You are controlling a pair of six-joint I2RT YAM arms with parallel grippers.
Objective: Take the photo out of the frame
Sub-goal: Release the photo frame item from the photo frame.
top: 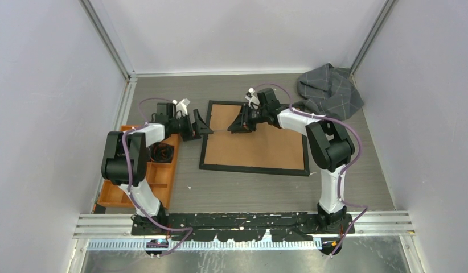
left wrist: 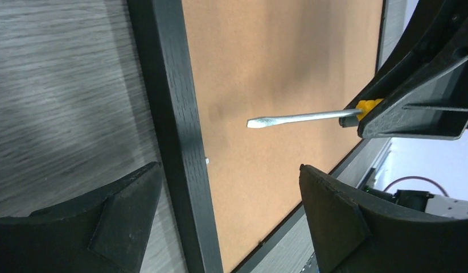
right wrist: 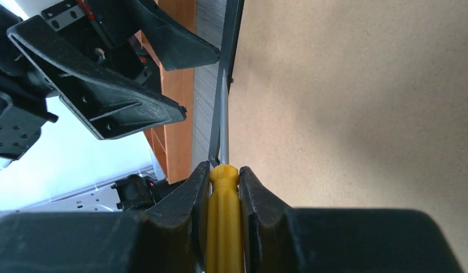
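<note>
Grey wood-grain surface carried three things. The frame lay flat near the middle, face down, brown board back up, thin black border all round. Orange tray sat along the left side, apart from the frame. Crumpled grey checked cloth lay in the far right corner.

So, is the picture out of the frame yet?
Not yet. Done: the frame lies face down, brown backing board in place. In hand: the right gripper holds a yellow-handled screwdriver aimed at the frame's left edge, the left gripper open beside it. Left: lift the board, take out the photo, hidden now.
</note>
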